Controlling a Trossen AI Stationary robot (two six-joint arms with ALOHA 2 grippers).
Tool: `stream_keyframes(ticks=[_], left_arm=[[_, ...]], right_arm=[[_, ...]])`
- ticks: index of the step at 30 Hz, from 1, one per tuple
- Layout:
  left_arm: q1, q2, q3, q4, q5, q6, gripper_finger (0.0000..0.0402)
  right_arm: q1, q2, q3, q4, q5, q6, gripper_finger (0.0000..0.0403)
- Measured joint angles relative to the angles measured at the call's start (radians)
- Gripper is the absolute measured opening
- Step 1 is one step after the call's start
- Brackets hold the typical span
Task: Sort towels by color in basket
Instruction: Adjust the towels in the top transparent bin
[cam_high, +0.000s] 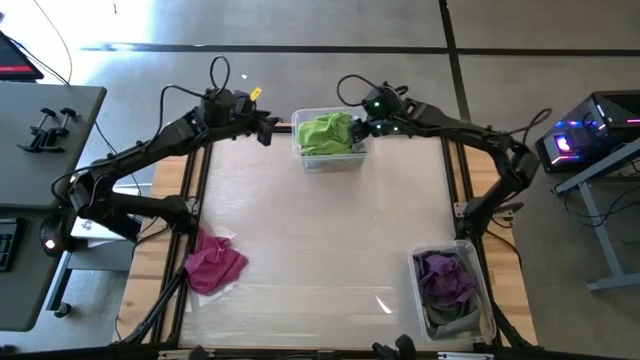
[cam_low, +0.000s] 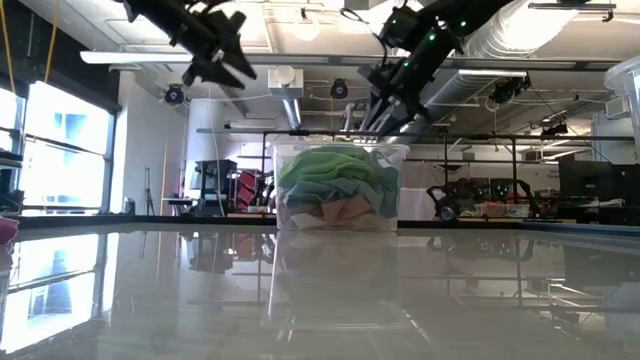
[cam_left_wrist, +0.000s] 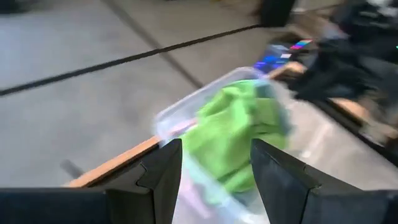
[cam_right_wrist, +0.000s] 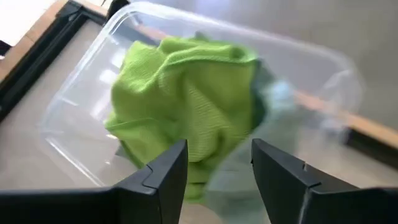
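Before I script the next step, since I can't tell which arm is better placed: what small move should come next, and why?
Probably lower the right tool straight down onto the lime green towel. It hangs open right over the clear bin at the table's far edge, with that towel heaped on top between its fingers. The left tool sits off to the bin's side, also open and empty.

My right gripper hangs over the right part of the far bin, my left gripper just left of it. Towels lie heaped in that bin. A second bin sits well nearer, rightward; a loose towel nearer, leftward.
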Motion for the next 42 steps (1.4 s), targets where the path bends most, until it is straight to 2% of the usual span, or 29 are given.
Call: stream_keyframes(ticks=[4,10,13,19,28,32,37,42], left_arm=[[0.011,0.036,0.0,-0.043,-0.035,-0.066,0.0179],[0.009,0.086,0.007,-0.078,0.043,-0.142,0.0179],[-0.007,0.089,0.039,-0.079,0.032,-0.125,0.0176],[-0.01,0.09,0.088,-0.089,-0.009,-0.047,0.016],[-0.012,0.09,0.092,-0.127,-0.002,-0.048,0.0145],[-0.019,0.09,0.092,-0.165,0.015,-0.072,0.0137],[-0.067,0.09,0.092,-0.241,0.018,-0.027,0.0125],[-0.141,0.09,0.083,-0.261,0.024,0.15,0.0113]], right_arm=[[0.015,0.03,0.0,0.039,-0.025,0.045,0.0171],[0.031,0.036,0.0,0.085,-0.015,0.046,0.0167],[0.023,0.036,0.0,0.087,-0.009,0.044,0.0154],[0.014,0.087,0.001,0.104,0.097,-0.049,0.0114],[0.016,0.195,0.002,0.112,0.132,-0.115,0.0027],[0.021,0.2,0.01,0.104,0.171,-0.106,0.0006],[0.021,0.187,0.095,0.028,0.16,-0.132,0.0023],[0.011,0.17,0.198,-0.095,0.073,-0.178,0.0095]])
